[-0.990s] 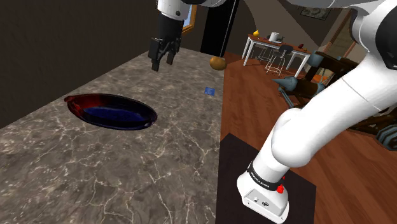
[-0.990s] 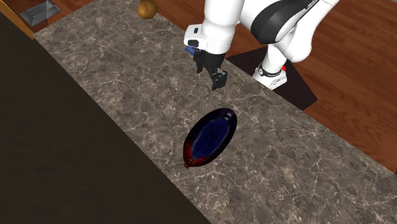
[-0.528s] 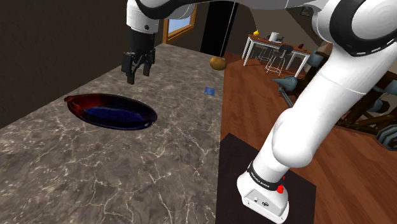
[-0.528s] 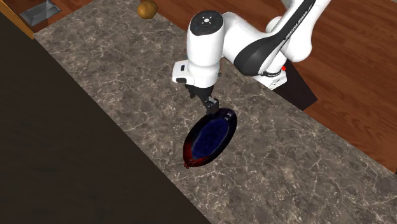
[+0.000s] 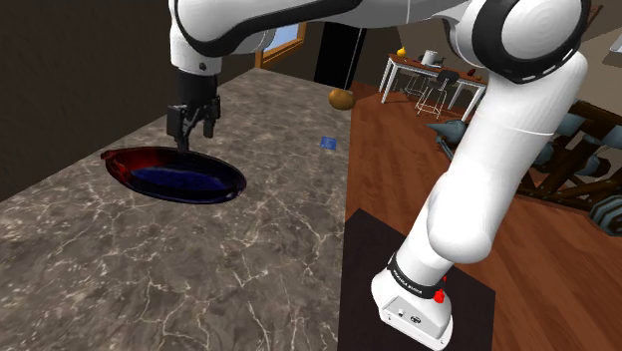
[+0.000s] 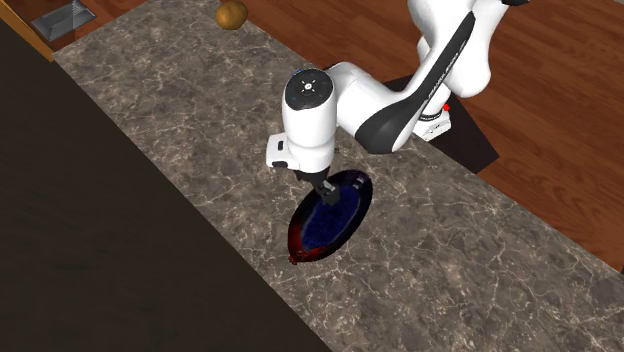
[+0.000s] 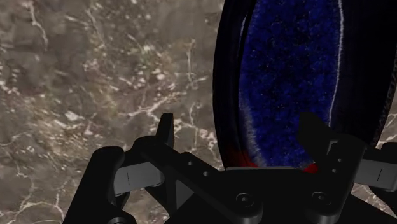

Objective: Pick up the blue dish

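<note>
1. Your gripper is spread open and holds nothing. It points down over the dish.
2. In the wrist view one finger is over bare counter and the other is over the dish's blue inside, with the dark rim between them.
3. You cannot tell whether the tips touch the dish.
4. The dish lies flat on the counter near its wall-side edge. It is an oval, dark blue with red at one end.
5. A brown ball sits well apart at the counter's far edge.
</note>
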You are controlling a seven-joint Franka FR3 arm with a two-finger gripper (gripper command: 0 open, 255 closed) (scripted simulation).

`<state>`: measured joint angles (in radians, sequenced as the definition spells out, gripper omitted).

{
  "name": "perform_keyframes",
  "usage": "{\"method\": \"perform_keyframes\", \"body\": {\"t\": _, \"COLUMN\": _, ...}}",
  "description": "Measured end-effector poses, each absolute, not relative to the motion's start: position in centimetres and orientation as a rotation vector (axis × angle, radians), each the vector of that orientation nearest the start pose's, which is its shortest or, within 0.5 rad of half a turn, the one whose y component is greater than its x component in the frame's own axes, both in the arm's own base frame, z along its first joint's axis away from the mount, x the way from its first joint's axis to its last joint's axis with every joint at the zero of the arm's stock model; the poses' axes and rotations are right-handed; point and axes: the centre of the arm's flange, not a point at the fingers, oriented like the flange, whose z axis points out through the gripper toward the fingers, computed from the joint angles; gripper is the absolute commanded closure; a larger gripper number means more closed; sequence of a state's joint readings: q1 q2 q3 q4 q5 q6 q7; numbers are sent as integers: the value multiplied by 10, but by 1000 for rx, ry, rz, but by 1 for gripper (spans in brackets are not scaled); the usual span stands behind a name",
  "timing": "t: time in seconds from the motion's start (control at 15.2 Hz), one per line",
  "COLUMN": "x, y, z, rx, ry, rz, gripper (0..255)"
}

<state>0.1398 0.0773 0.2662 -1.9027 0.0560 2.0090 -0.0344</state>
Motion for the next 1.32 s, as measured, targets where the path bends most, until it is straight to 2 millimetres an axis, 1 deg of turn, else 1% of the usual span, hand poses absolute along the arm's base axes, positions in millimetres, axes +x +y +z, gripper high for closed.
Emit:
{"method": "perform_keyframes", "body": {"t": 0.26, "x": 534, "y": 231, "z": 441, "rx": -2999, "ry": -634, "rz": -26, "gripper": 0}}
{"method": "perform_keyframes", "body": {"t": 0.33, "x": 534, "y": 231, "z": 439, "rx": -2999, "ry": -634, "rz": -26, "gripper": 255}}
{"method": "perform_keyframes", "body": {"t": 0.99, "x": 535, "y": 231, "z": 438, "rx": -2999, "ry": -633, "rz": -29, "gripper": 255}}
{"method": "perform_keyframes", "body": {"t": 1.12, "x": 535, "y": 232, "z": 444, "rx": -2999, "ry": -634, "rz": -27, "gripper": 255}}
{"method": "perform_keyframes", "body": {"t": 1.32, "x": 534, "y": 231, "z": 459, "rx": -2999, "ry": -634, "rz": -26, "gripper": 255}}
